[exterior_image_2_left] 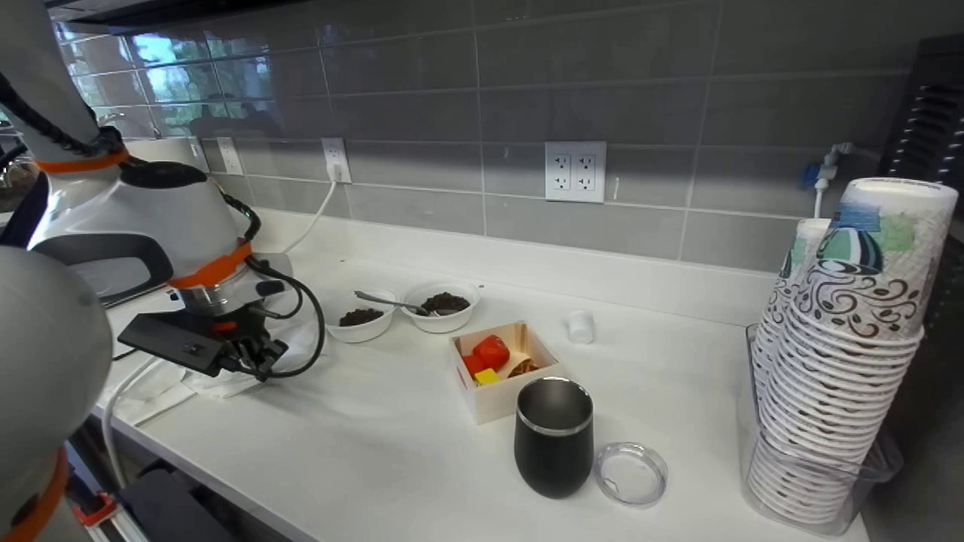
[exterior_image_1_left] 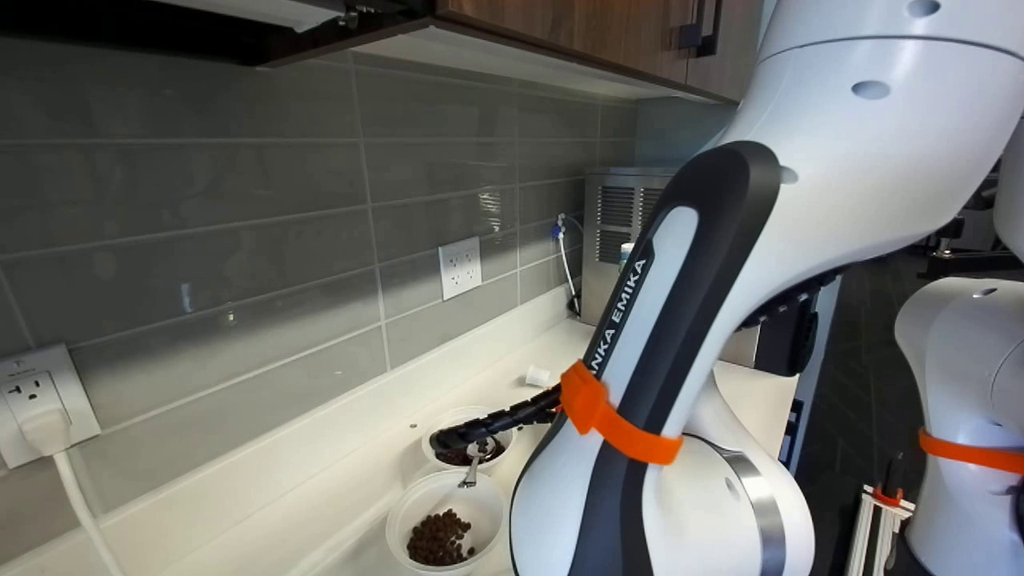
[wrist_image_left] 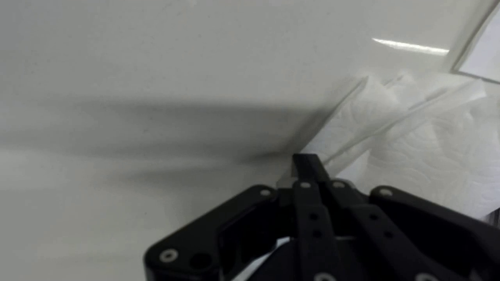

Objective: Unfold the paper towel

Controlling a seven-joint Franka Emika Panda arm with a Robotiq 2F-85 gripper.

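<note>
The white paper towel (wrist_image_left: 429,156) lies crumpled and folded on the counter at the right of the wrist view, with raised creases along its near edge. In an exterior view, part of the paper towel (exterior_image_2_left: 230,387) shows below the gripper near the counter's front edge. My gripper (wrist_image_left: 308,160) has its fingertips together, at the towel's left edge and low over the counter. I cannot see any towel pinched between the fingertips. The gripper also shows in an exterior view (exterior_image_2_left: 262,364), pointing down. The arm hides gripper and towel in the remaining exterior view.
Two white bowls (exterior_image_2_left: 441,322) of dark pellets, with a spoon (exterior_image_2_left: 392,302), stand near the wall. A wooden box (exterior_image_2_left: 503,399), black tumbler (exterior_image_2_left: 554,444), clear lid (exterior_image_2_left: 631,474) and stacked paper cups (exterior_image_2_left: 836,376) stand farther right. A white cable (exterior_image_2_left: 113,429) hangs over the front edge.
</note>
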